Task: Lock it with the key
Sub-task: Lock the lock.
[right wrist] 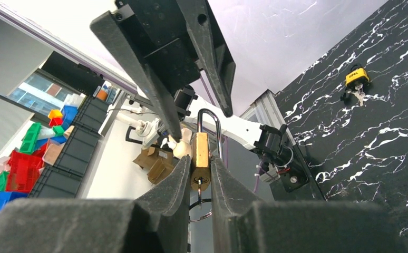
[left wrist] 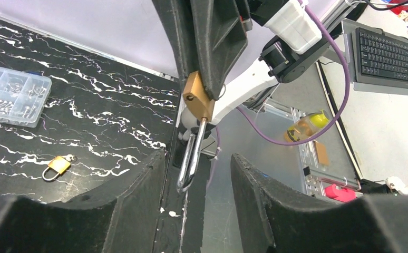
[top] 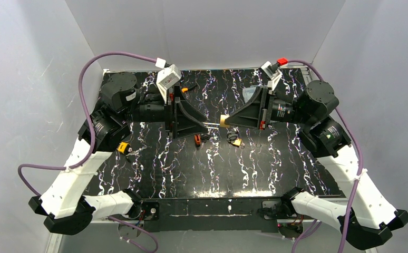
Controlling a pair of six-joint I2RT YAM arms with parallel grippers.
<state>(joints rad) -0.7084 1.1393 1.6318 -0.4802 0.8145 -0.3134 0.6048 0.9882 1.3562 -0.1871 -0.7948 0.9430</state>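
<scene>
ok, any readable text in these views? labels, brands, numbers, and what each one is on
Nothing can be read.
On the yellow padlock: dark print on its face, too blurred to read.
On the right arm: white print on a motor label, too small to read.
On the keyboard: key legends, too small to read.
On the brass padlock: no marking visible.

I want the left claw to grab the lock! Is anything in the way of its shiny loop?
Nothing visible is in the way. The right gripper holds the brass padlock by its body, and the shackle pokes out between the open fingers of the left gripper, with bare air on both sides.
</scene>
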